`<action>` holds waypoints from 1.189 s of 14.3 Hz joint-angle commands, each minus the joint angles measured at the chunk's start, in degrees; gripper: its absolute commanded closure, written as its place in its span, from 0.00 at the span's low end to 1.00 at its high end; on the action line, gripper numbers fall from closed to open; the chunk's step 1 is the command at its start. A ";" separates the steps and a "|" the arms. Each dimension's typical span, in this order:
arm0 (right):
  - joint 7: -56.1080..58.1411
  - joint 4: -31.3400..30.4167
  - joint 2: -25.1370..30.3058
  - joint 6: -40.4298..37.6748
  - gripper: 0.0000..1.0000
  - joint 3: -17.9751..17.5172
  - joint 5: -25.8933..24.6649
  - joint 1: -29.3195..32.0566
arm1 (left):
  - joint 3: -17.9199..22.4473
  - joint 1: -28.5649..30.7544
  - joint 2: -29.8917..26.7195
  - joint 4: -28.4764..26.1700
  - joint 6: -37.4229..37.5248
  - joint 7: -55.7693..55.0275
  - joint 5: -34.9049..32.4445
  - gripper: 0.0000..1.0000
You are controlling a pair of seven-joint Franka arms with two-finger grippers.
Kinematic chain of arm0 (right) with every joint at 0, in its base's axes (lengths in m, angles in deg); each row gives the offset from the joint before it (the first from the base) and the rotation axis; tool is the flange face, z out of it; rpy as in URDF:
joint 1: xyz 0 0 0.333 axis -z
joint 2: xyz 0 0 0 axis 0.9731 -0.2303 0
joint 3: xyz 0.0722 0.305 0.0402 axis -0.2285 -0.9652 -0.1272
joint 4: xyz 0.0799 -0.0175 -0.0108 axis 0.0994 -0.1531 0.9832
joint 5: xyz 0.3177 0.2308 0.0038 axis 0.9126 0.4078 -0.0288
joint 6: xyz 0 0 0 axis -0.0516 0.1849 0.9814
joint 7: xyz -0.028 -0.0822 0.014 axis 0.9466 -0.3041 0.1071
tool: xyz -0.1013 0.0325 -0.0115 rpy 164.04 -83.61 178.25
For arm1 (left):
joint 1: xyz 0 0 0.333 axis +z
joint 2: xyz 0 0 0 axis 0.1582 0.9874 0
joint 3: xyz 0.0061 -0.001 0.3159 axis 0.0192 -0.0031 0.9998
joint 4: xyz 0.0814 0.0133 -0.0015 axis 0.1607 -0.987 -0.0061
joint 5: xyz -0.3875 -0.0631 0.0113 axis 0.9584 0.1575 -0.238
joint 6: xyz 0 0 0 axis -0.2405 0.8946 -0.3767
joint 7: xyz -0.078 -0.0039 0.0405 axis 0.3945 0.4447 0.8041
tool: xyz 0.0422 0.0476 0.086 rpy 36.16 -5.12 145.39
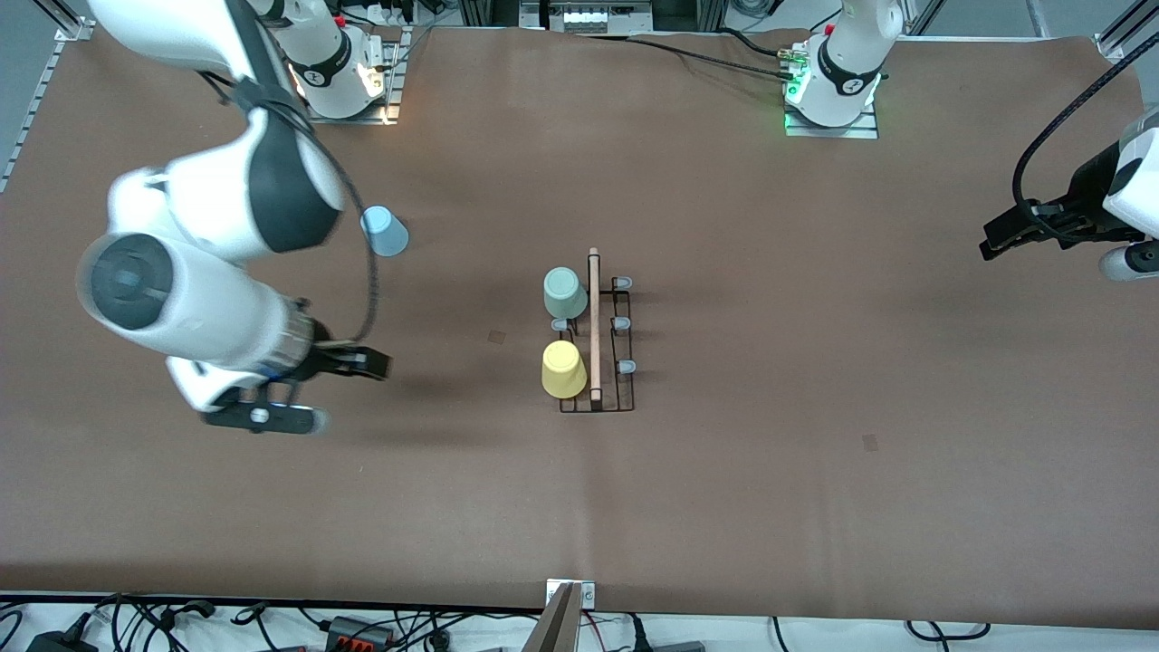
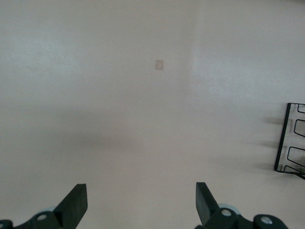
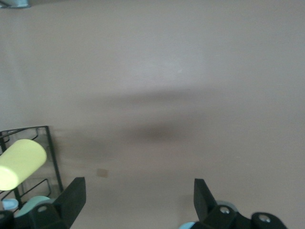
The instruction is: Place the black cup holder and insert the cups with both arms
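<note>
Progress stands at two of three: the thin black wire cup holder (image 1: 598, 340) sits mid-tabletop carrying the pale green plastic tumbler (image 1: 565, 292) and yellow plastic tumbler (image 1: 563, 369), while the light blue plastic tumbler (image 1: 385, 231) waits loose toward the right arm's end (left gripper (image 2: 141, 202) and right gripper (image 3: 139, 198) both empty, fingers apart).

Cup holder (image 1: 608, 349) lies mid-surface (image 1: 770, 471), handle rod (image 1: 595, 326) along its length. Two cups sit on prongs on the side toward the right arm's end: one (image 1: 565, 292) farther from the front camera, the other (image 1: 563, 369) nearer. Third cup (image 1: 385, 231) lies apart on the surface, toward the right arm's end, farther from the front camera than the holder.
</note>
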 commanded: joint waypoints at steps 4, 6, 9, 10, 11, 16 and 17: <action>5.89 -6.41 7.75 -2.32 0.00 2.05 -0.84 6.14 | 0.05 0.19 -0.55 0.54 0.43 1.10 0.78 0.00; 9.48 -13.79 13.29 2.15 0.00 1.78 -0.75 9.30 | 0.05 0.19 -0.47 0.54 0.34 1.10 0.86 0.00; 20.02 -19.71 17.61 5.60 0.00 1.08 -0.66 14.75 | 0.05 0.19 -0.29 0.63 0.34 1.10 0.86 0.00; 21.53 -19.98 17.97 5.34 0.00 0.99 -0.57 15.46 | 0.05 0.19 -0.29 0.63 0.34 1.10 0.78 0.00; 21.98 -20.07 18.58 5.17 0.00 0.99 -0.83 15.56 | 0.05 0.19 -0.20 0.89 0.34 1.10 0.78 0.00; 21.63 -26.39 22.71 6.13 0.00 0.90 -3.12 15.65 | 0.05 -0.34 -0.02 2.12 0.34 1.10 0.78 0.00; 21.81 -26.66 22.89 6.05 0.00 0.90 -3.47 15.39 | 0.05 -0.34 -0.02 2.12 0.34 1.10 0.78 0.00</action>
